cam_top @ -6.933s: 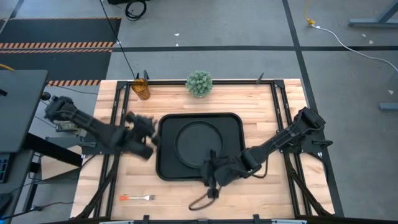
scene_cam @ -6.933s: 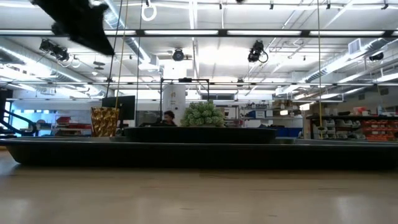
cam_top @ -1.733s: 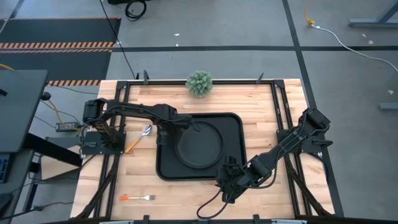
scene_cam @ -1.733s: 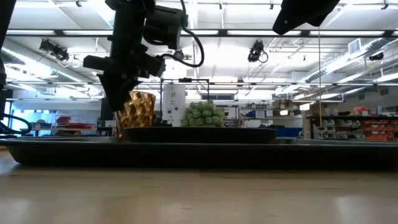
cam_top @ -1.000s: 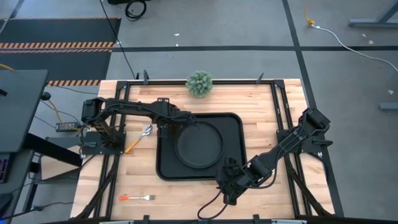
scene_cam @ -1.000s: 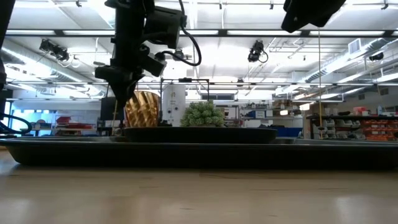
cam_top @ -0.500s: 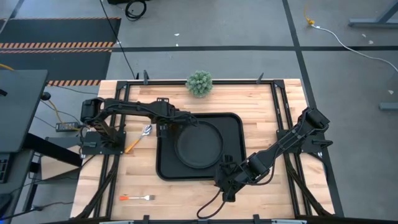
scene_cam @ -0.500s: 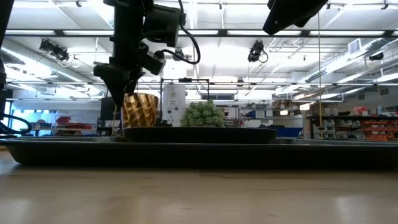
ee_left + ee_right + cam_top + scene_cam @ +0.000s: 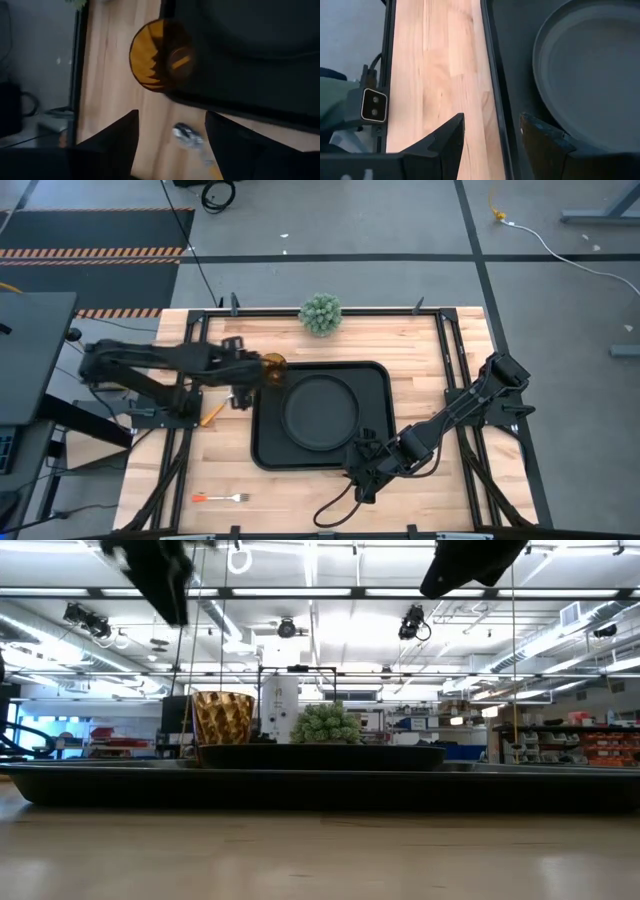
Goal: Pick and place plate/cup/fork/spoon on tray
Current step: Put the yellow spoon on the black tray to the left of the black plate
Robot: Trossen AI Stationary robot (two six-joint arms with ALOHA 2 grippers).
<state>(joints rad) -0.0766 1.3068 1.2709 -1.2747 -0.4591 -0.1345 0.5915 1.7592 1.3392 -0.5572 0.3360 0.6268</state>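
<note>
My left pincer (image 9: 243, 385) hangs wide and empty beside the cup (image 9: 273, 370), which stands in the tray's (image 9: 380, 435) far-left corner. The spoon (image 9: 187, 136) lies just below it on the desk (image 9: 420, 350), handle slanting toward me, nearest the left arm.

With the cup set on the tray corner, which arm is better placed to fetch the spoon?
Left. Its open hand hangs right by the spoon, on the tray's left side; the right hand sits at the tray's opposite, near edge.

The plate (image 9: 319, 410) is set in the tray (image 9: 375, 448); the cup (image 9: 273, 370) is stood in the tray's far-left corner, with the spoon (image 9: 189, 137) left on the table beside it.
</note>
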